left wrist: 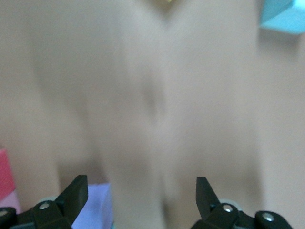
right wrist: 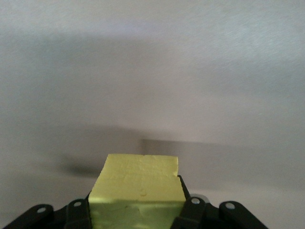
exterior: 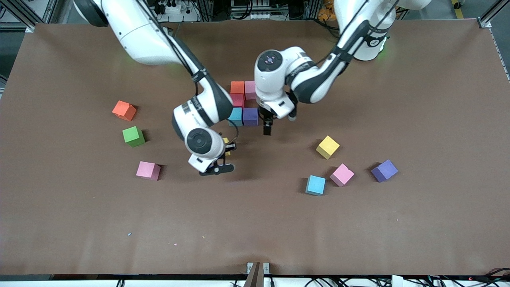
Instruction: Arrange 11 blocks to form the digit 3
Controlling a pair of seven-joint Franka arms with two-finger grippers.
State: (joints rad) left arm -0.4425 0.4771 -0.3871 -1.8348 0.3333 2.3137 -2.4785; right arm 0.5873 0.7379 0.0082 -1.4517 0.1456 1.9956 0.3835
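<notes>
left wrist view: I get mostly smear here; the table (left wrist: 157, 95) is a blur with no readable detail.
light blue block (left wrist: 286, 16): cut off by the corner of my left wrist view, only part of it shows.
purple block (left wrist: 93, 205): cut by the edge, half covered by a left finger (left wrist: 74, 195).
red block (left wrist: 5, 174): only a sliver at the edge.
yellow block (exterior: 226, 144): from the front I see just a corner; the right arm's wrist covers the rest.
yellow block, right wrist view: its lower part runs off the frame.
red block in the cluster (exterior: 238, 99): partly hidden by the right arm.
left gripper (exterior: 267, 129): fingertips too small and dark for me to separate from the front.
</notes>
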